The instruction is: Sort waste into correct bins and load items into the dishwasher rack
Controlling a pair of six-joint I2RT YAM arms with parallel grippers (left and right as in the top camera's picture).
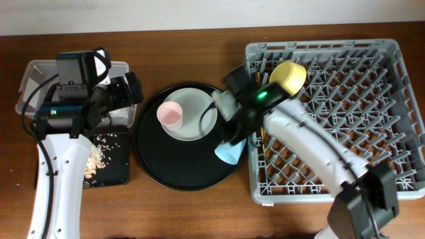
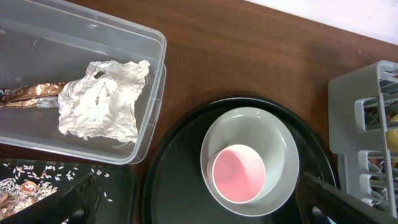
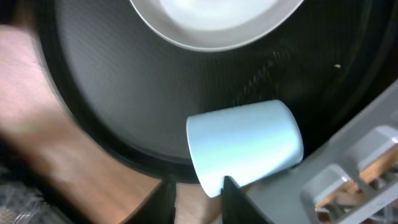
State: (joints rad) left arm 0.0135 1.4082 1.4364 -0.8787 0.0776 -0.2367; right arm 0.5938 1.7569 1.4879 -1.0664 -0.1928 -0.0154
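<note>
the landmark for all positions is the round black tray, which sits on the desk.

1. far left of the round tray, at the back: the clear plastic box. it contains the crumpled white napkin and the gold-brown wrapper, which touch each other.
2. left of the round tray, at the front, just beside its rim: the flat black rectangular tray. the crumbly food scraps lie on it.
3. the left end effector hangs above the gap between the clear box and the round tray. its fingers are spread wide: released, grasping nothing.
4. on the round tray, toward the back: the pale grey-green plate. the pink cup stands upright on the plate's left part, mouth up.
5. at the round tray's right edge: the light blue cup lies on its side, just beside the rack.
6. the right end effector is low over that cup. one finger overlaps the cup's lower end and the other stands just outside it. whether they are clenched on the cup cannot be told.
7. right of the round tray: the grey dishwasher rack. the yellow bowl rests tilted among the pegs in the back corner nearest the tray.
</note>
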